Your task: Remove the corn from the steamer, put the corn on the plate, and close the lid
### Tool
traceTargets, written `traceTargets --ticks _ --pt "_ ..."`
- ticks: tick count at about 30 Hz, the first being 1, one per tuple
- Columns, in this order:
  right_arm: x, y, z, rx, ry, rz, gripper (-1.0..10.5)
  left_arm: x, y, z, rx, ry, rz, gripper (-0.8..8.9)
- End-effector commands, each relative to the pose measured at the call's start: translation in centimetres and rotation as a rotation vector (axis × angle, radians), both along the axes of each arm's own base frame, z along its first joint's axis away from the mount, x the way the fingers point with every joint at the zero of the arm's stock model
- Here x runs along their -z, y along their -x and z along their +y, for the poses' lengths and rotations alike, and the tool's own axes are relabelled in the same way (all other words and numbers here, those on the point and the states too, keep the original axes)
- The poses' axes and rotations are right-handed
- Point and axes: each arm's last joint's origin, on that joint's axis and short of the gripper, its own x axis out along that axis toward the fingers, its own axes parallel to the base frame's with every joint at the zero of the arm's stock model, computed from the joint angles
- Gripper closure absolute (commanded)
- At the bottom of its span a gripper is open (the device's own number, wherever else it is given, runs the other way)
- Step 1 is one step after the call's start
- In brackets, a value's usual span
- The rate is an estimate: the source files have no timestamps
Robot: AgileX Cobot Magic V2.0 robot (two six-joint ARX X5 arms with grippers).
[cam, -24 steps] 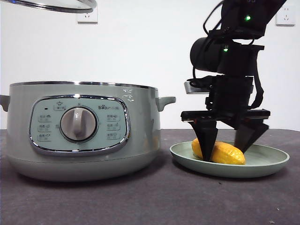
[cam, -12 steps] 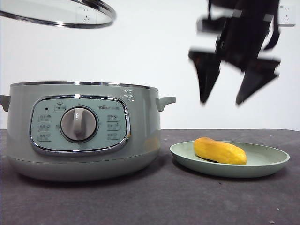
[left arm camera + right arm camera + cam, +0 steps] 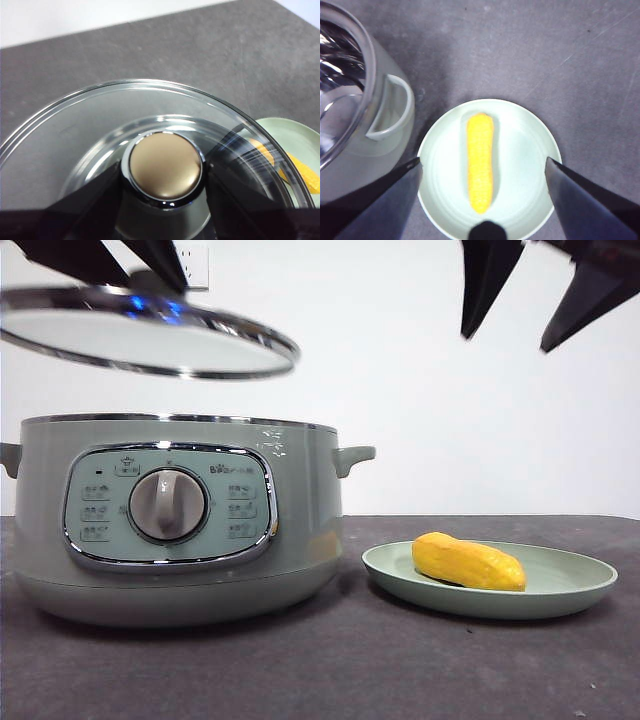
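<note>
I'm holding the lid (image 3: 140, 340) by its knob in the left gripper (image 3: 165, 172), tilted, hovering above the steamer (image 3: 170, 520) and needing to move right and down; the right gripper (image 3: 545, 290) is hanging spread above the corn (image 3: 468, 562) (lying on the plate (image 3: 580, 590))

Front view: left tool (image 3: 120, 265) cut off by the top edge, only two dark jaw tips visible above the lid (image 3: 140, 340); knob mostly hidden between them. Right tool (image 3: 545, 295) also cropped at the top, tips blurred. Pot (image 3: 170, 520) interior not visible; its left handle clipped at the edge. Left wrist view: corn (image 3: 300, 172) and plate (image 3: 290, 137) partly hidden behind the lid rim. Panel labels too small to read.
</note>
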Motion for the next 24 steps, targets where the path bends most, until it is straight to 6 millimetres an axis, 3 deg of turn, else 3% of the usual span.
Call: traceTargets --ticks 1,10,24 --pt "-0.3 0.7 -0.3 0.006 0.000 0.004 5.4 -0.1 -0.7 -1.1 0.024 0.029 -0.026 8.22" --pt "-1.0 2.1 -1.1 0.007 0.005 0.012 5.4 2.4 -2.1 -3.3 0.063 -0.017 0.054 8.22" --pt "-0.9 2.4 -1.2 0.006 0.020 0.031 5.4 3.4 -2.6 -3.2 -0.007 -0.085 0.092 8.23"
